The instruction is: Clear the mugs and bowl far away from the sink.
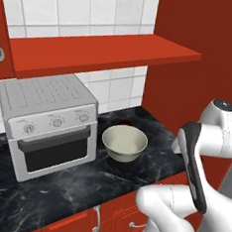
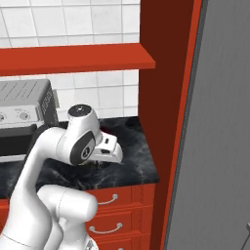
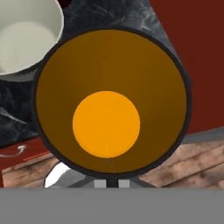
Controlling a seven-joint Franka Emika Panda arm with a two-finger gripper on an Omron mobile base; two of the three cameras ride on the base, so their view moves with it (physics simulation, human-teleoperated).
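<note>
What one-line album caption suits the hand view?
Looking straight down into a black mug with an orange-yellow inside, the cream bowl beside it on dark marbled counter.

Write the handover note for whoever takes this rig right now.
Gripper: the hand view looks straight down into a mug, black rim, orange inside, held up close. Whether the fingers are shut on it cannot be told.
Bowl: cream, upright on the black counter, right of the toaster oven.
Done: bowl sits on this counter.
Left: set this mug down on the counter near the bowl, then confirm no other mugs remain.
</note>
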